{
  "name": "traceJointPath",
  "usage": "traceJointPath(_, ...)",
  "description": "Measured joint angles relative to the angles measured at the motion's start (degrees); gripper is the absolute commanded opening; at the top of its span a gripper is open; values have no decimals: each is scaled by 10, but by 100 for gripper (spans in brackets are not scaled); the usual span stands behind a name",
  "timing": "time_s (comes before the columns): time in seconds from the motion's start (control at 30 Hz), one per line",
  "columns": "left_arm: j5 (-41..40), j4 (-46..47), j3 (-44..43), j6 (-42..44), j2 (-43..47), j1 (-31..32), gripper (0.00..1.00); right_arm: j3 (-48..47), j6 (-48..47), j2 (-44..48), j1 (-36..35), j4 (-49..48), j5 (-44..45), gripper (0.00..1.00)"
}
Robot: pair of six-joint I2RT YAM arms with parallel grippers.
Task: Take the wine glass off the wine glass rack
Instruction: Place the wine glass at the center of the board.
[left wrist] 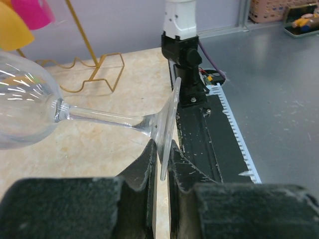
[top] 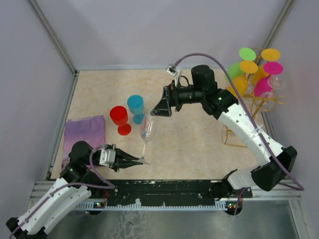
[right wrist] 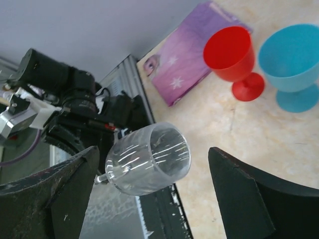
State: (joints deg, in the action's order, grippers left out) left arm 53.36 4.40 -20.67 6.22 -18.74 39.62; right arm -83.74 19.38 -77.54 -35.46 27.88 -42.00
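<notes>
A clear wine glass (top: 148,128) lies tilted over the table, away from the gold wire rack (top: 266,102) at the far right. My left gripper (top: 141,162) is shut on the rim of the glass's foot (left wrist: 167,127), which is pinched between its pads (left wrist: 147,162). The stem runs toward the far side of the table to the bowl (left wrist: 22,107). My right gripper (top: 158,110) is open and hovers at the bowl's mouth. In the right wrist view the bowl (right wrist: 149,159) sits between the spread fingers (right wrist: 65,184), touching neither. Part of the rack (left wrist: 94,74) also shows in the left wrist view.
A red goblet (top: 119,118) and a blue goblet (top: 135,107) stand left of the glass, with a purple cloth (top: 84,132) beyond them. Green, orange and pink glasses (top: 259,69) hang on the rack. A black rail (top: 169,191) runs along the near edge.
</notes>
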Motion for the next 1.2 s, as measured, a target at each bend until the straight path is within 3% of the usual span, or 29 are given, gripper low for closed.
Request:
traceJointPath(0.17,40,-19,-9,32,-3,0,0,0,7,-36,0,1,-83,70)
traceJointPath(0.43,28,-71,-15,67,-4,0,0,0,-1,-57,-15,13,-185,54)
traceJointPath(0.8,12,-131,-36,109,-3,4,0,0,-59,-60,-21,59,-226,28)
traceJointPath(1.03,7,-162,-41,130,-2,5,1,0,-59,-64,-21,73,-242,0)
traceJointPath(1.2,1,-179,-44,145,1,5,11,-1,-48,-63,-21,82,-250,0)
